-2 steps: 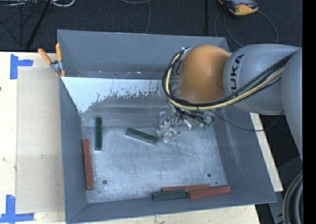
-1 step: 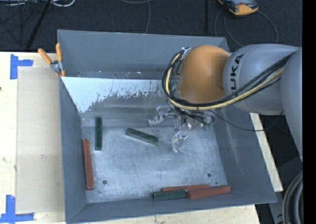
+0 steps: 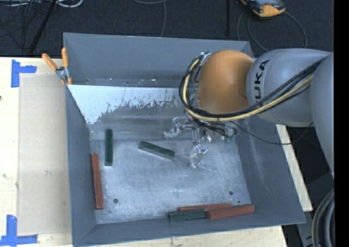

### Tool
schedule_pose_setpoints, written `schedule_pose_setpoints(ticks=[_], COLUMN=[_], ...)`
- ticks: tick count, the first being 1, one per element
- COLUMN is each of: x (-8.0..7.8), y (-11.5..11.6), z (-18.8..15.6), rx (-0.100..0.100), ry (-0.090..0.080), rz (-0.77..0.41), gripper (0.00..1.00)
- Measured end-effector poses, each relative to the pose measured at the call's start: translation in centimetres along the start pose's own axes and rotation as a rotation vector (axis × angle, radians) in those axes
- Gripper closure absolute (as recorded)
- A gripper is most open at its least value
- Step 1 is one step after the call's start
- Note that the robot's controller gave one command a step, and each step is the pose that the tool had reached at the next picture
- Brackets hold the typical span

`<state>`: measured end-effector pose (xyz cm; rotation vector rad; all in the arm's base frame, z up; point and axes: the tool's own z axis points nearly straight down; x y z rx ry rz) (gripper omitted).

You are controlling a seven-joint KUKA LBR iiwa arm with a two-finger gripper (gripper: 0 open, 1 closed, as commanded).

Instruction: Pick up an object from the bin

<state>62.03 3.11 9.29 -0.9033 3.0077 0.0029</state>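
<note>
My gripper [image 3: 197, 152] hangs below the arm's wrist over the middle of the bin floor, a little right of centre. Nothing shows in it. Just left of it lies a dark green stick [image 3: 156, 149], slightly tilted, with its right end close to the gripper but apart from it.
Another dark green stick [image 3: 109, 146] stands lengthwise near the left wall, with a red-brown stick [image 3: 97, 180] beside it along that wall. Against the front wall lie a dark green stick [image 3: 188, 215] and two red-brown sticks [image 3: 221, 210]. The arm covers the bin's back right.
</note>
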Motion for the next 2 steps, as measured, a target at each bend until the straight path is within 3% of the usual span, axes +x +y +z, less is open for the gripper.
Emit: schedule_pose_setpoints(ticks=[1,2], x=[-3.18,-3.17], y=[4.75,4.74], z=[1.62,1.62], rx=[0.006,0.005], ry=[-0.010,-0.010], rz=[-0.004,-0.004], gripper=[1.00,1.00])
